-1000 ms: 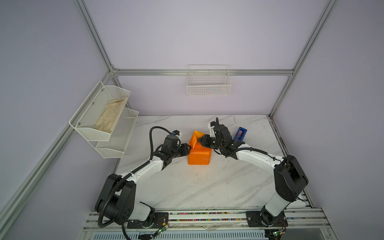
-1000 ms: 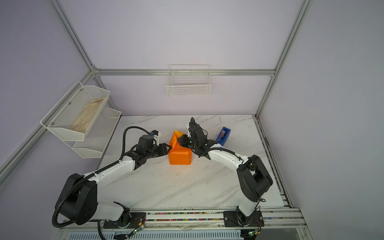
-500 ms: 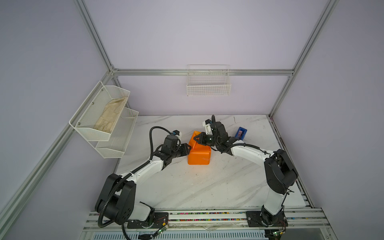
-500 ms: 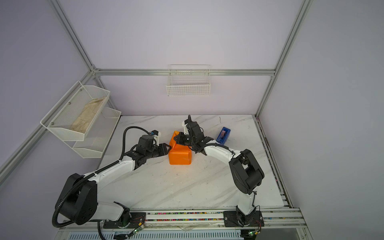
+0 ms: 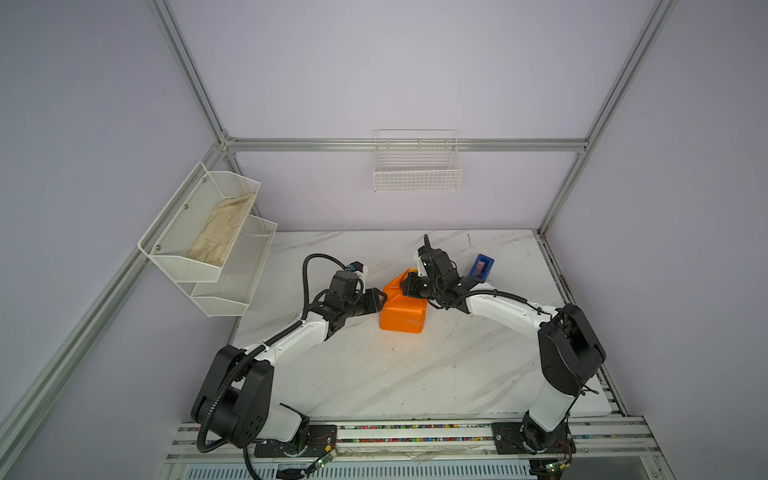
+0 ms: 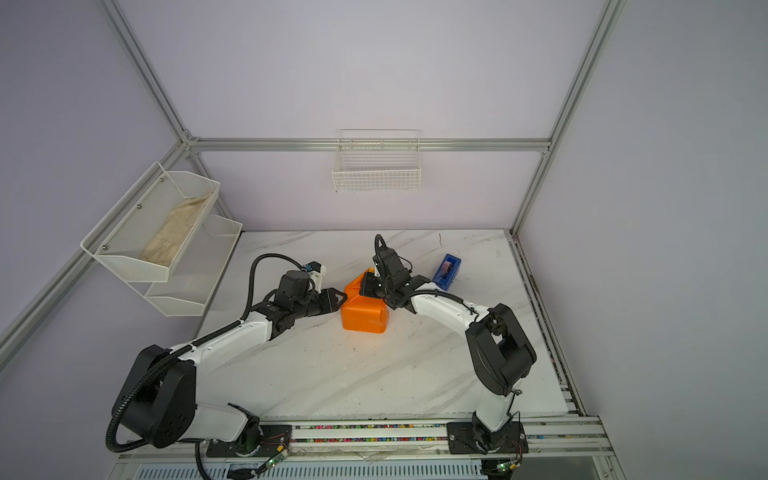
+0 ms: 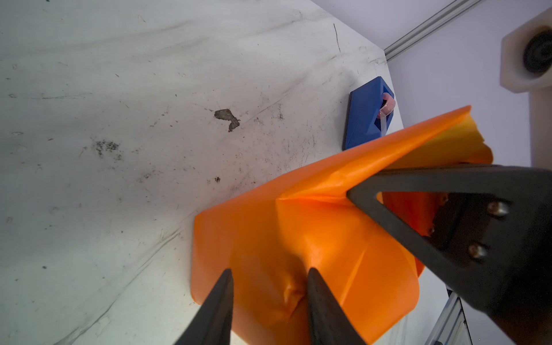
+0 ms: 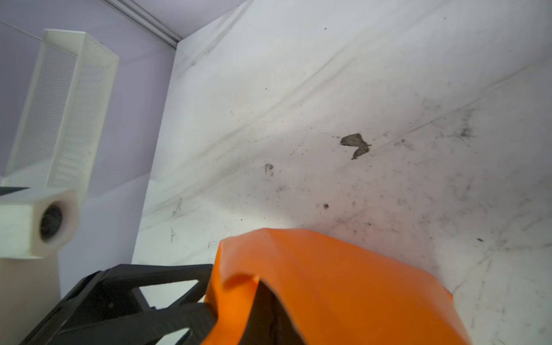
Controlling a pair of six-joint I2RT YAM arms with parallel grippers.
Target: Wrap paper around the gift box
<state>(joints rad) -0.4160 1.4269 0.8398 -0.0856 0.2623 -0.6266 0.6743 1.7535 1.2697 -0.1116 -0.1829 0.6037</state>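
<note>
Paper (image 5: 405, 316) hides the gift box completely. I take it the box sits inside that orange parcel, directly ahead of both sets of jaws, but no dark cardboard shows in any view. The left gripper (image 7: 270, 270) has its jaws spread partway. Its two tips rest against the parcel's side with a puckered bulge of paper between them, and they look to be bracing rather than clamping. Opposite, the right gripper (image 7: 350, 194) has its jaws pressed together on a loose flap, which rises from the tip with its paler underside showing. The tape dispenser (image 7: 363, 116) stands beyond that flap, apart from the parcel, on the table (image 7: 134, 89).

My worry is the flap. Thin paper pinched at a single point could tear if the right arm pulls hard across the box edge. A pull off-line would likely drag the whole parcel, since the left tips only lean on it. The pucker between the left jaws may set into a crease, or the tips may poke through. If the pinch slips, the flap would probably spring up and the fold come undone.
</note>
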